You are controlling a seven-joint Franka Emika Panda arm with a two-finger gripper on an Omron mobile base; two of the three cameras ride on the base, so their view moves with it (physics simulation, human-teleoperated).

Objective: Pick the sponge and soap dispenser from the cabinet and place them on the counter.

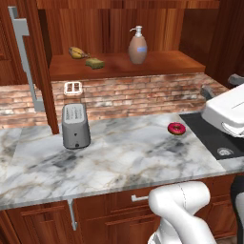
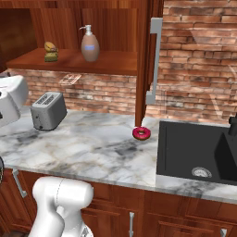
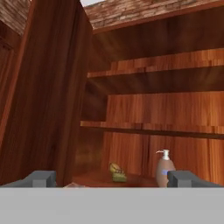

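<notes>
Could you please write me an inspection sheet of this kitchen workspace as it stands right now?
Surface: marble counter, nothing of the job on it yet.
Job's things: sponge and soap dispenser both on the bottom shelf of the open cabinet, apart from each other.
Clutter: banana just behind the sponge; toaster and red doughnut on the counter.
Grippers: gripper with jaws open, empty, facing the cabinet.
Cables: nothing seen.
Surroundings: brick wall; black sink to the right.
</notes>
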